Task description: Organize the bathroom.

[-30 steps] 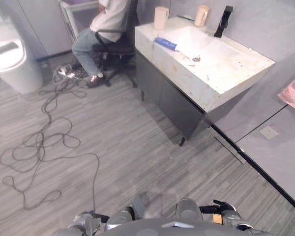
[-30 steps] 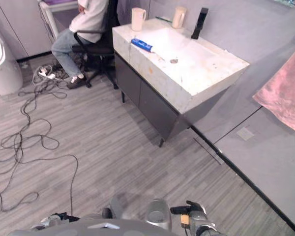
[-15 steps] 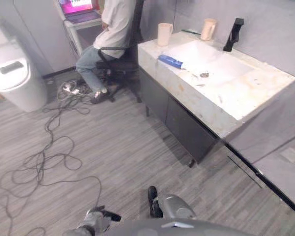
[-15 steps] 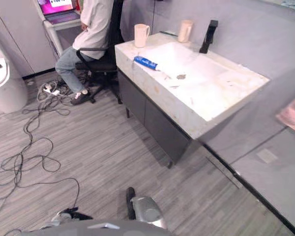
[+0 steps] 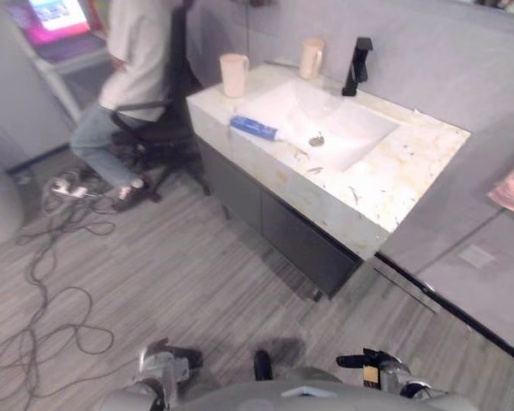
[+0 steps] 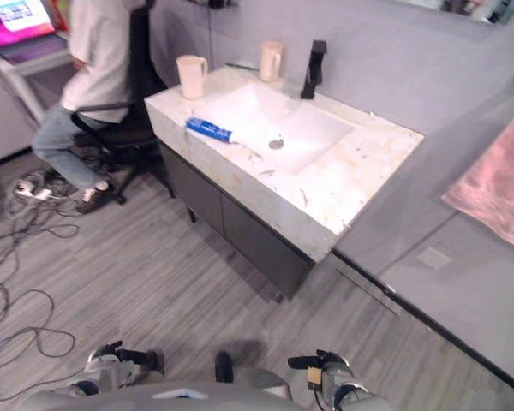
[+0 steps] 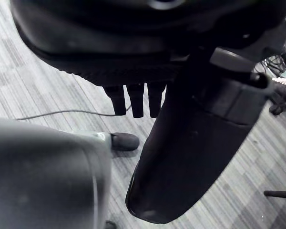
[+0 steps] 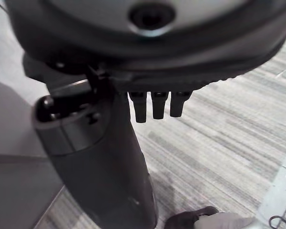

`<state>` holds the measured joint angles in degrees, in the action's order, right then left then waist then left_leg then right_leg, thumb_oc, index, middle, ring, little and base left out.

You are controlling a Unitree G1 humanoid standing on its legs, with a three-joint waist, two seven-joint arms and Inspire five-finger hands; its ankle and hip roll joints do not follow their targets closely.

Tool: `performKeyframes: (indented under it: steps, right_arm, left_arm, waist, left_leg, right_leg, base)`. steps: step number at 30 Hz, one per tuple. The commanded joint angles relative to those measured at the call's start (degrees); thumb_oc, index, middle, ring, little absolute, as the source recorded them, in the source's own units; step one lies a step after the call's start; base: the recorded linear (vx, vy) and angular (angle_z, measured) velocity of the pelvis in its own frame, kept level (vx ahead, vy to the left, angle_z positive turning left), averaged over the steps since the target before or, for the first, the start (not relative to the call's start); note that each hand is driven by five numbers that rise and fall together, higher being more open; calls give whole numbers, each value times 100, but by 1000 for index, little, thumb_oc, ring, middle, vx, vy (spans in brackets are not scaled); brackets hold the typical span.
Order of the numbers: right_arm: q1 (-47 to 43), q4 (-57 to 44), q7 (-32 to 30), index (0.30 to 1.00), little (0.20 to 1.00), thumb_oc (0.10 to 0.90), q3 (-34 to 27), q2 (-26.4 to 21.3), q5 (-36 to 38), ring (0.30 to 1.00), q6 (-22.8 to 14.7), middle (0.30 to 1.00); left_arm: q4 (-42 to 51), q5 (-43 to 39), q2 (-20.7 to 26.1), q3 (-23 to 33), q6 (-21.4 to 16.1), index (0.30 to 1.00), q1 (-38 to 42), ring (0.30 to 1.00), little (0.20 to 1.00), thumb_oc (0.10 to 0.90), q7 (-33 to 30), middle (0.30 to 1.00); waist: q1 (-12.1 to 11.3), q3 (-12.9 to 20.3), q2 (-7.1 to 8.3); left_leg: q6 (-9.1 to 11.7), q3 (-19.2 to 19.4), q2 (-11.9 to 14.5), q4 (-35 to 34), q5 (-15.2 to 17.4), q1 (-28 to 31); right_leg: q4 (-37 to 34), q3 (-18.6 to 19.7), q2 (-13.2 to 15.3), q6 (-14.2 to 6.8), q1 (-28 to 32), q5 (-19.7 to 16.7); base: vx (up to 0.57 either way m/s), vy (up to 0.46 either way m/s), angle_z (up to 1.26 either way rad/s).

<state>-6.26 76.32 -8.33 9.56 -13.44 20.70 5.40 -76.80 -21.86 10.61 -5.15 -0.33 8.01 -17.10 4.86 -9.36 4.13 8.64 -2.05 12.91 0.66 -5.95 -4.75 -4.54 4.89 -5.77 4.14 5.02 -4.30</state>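
Both hands hang low, fingers relaxed, holding nothing: left hand (image 7: 190,143), right hand (image 8: 105,162). Toothpaste tube (image 6: 210,130) lies well ahead on sink counter (image 6: 360,184), long axis along the front edge.

Blue tube (image 5: 254,128) with a white end, flat on the pale marbled worktop (image 5: 385,184), at the front edge of the white sink basin (image 5: 321,124). Cream mug (image 5: 234,74) upright at the worktop's far left corner. Second cream cup (image 5: 311,58) upright at the back, just beside the black tap (image 5: 356,65). Pink towel (image 6: 497,184) hanging against the wall, well apart to the right.
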Motion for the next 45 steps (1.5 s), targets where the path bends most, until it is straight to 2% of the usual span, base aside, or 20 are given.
performKeyframes:
  steps: [1,4,5,7,11,15,16,17,20,21,22,23,24,25,26,29,32,37,42,45]
  right_arm:
    - [293,-43,-127,900,900,800,-38,-138,-186,900,2,900]
    - [293,-99,-247,900,900,800,-87,-156,27,900,9,900]
    - [338,-154,-203,900,900,800,-140,-141,-72,900,-16,900]
    - [370,-202,-221,900,900,800,-110,-109,-49,900,-35,900]
    - [408,-194,-25,900,900,800,-60,-94,-433,900,-72,900]
    - [397,-176,52,900,900,800,102,-23,-488,900,-41,900]
    - [397,-176,52,900,900,800,102,-23,-488,900,-41,900]
    - [452,-259,55,900,900,800,152,14,-483,900,-39,900]
    - [481,-274,88,900,900,800,153,12,-519,900,-51,900]
    - [543,-251,109,900,900,800,131,31,-477,900,-125,900]
    - [543,-251,109,900,900,800,131,31,-477,900,-125,900]
    - [596,-209,59,900,900,800,89,32,-302,900,-199,900]
    - [710,-181,-87,900,900,800,-61,-11,11,900,-306,900]
    - [726,-257,-92,900,900,800,-77,-104,-96,900,-189,900]
    - [714,-272,-89,900,900,800,-63,-128,-88,900,-167,900]
    - [664,-283,-89,900,900,800,-32,-137,-147,900,-202,900]
    - [448,-148,-118,900,900,800,37,-59,-238,900,-198,900]
    - [412,-107,-78,900,900,800,1,-55,-272,900,-276,900]
    - [556,-112,-77,900,900,800,-107,-73,-307,900,-368,900]
    - [575,-127,-55,900,900,800,-66,-28,-468,900,-372,900]
  left_arm:
    - [260,305,238,-18,-315,900,-243,900,900,800,-59,900]
    - [256,289,228,-262,-80,900,-179,900,900,800,59,900]
    - [235,295,239,-376,-24,900,-140,900,900,800,116,900]
    - [198,257,236,-450,-34,900,-134,900,900,800,142,900]
    - [104,304,273,-382,-23,900,-82,900,900,800,115,900]
    - [131,430,343,-293,-81,900,-14,900,900,800,94,900]
    - [131,430,343,-293,-81,900,-14,900,900,800,94,900]
    - [210,387,336,-279,-59,900,19,900,900,800,-14,900]
    - [224,377,342,-283,-86,900,26,900,900,800,-34,900]
    - [224,456,284,-285,-153,900,66,900,900,800,-108,900]
    - [224,456,284,-285,-153,900,66,900,900,800,-108,900]
    - [223,574,264,-349,-132,900,120,900,900,800,-76,900]
    - [231,786,158,-471,-168,900,192,900,900,800,91,900]
    - [257,723,73,-527,-205,900,230,900,900,800,110,900]
    - [276,609,43,-527,-218,900,228,900,900,800,102,900]
    - [325,523,-14,-519,-240,900,226,900,900,800,40,900]
    - [354,450,-38,-539,-258,900,128,900,900,800,-52,900]
    - [369,328,62,-578,-311,900,-9,900,900,800,-74,900]
    - [333,285,77,-697,-228,900,96,900,900,800,46,900]
    - [290,239,78,-713,-223,900,131,900,900,800,49,900]
  waist:
    - [-11,69,-56]
    - [90,117,-205]
    - [148,135,-254]
    - [168,146,-331]
    - [188,58,-445]
    - [346,105,-246]
    - [346,105,-246]
    - [426,107,-110]
    - [439,110,-54]
    - [502,108,15]
    - [502,108,15]
    - [602,125,-2]
    - [758,223,-91]
    - [735,188,8]
    - [694,181,74]
    - [533,163,142]
    - [310,296,156]
    - [253,338,31]
    - [564,403,-245]
    - [624,423,-267]
  left_leg:
    - [-459,59,-28,230,-168,-100]
    - [-476,144,-231,347,117,89]
    - [-622,228,-450,353,234,160]
    - [-754,345,-620,295,320,304]
    - [-899,624,-824,194,556,739]
    - [-936,961,-1063,-82,680,1137]
    - [-936,961,-1063,-82,680,1137]
    - [-900,1287,-1289,-263,858,1440]
    - [-885,1394,-1369,-325,908,1531]
    - [-898,1471,-1515,-386,1016,1705]
    - [-898,1471,-1515,-386,1016,1705]
    - [-951,1284,-1578,-340,1074,1747]
    - [-675,963,-1564,764,788,1636]
    - [-314,1075,-1342,2244,140,987]
    - [-254,1013,-1322,2605,-26,699]
    - [-310,881,-1205,3222,68,100]
    - [-663,547,-895,2195,282,-7]
    - [-733,-271,-887,648,737,695]
    - [-833,51,-1017,-253,805,1313]
    - [-888,163,-1090,-429,832,1425]
  right_leg:
    - [821,649,787,-800,329,817]
    - [1356,496,1173,-1068,1,845]
    - [1832,382,1339,-1153,-225,628]
    - [2543,158,1548,-1125,-657,69]
    - [3293,-188,1844,-989,-1301,-357]
    - [2195,-795,1239,-1105,-1409,-97]
    - [2195,-795,1239,-1105,-1409,-97]
    - [1265,-1625,933,-1090,-1494,-196]
    - [1003,-1938,852,-1091,-1529,-340]
    - [692,-2171,810,-1092,-1620,-663]
    - [692,-2171,810,-1092,-1620,-663]
    - [681,-1737,625,-989,-1624,-664]
    - [716,-1360,448,-685,-1438,-488]
    - [580,-1130,549,-505,-1051,-380]
    - [528,-984,608,-472,-889,-333]
    - [456,-736,687,-450,-596,-249]
    - [325,-251,620,-511,-336,-98]
    - [530,238,652,-667,-432,65]
    - [613,244,823,-925,-735,-86]
    - [635,242,916,-1025,-852,-168]
  base:
    - [132,273,-26]
    - [219,495,-26]
    - [241,531,-3]
    - [161,375,3]
    - [188,293,-45]
    - [199,120,-44]
    - [296,106,-53]
    - [214,82,-24]
    - [206,70,-48]
    - [168,34,-19]
    - [236,61,-46]
    - [234,116,-25]
    - [320,133,32]
    - [291,117,93]
    - [166,49,91]
    - [116,79,-37]
    - [239,254,-148]
    - [136,268,-117]
    - [38,301,-65]
    - [-10,195,-22]
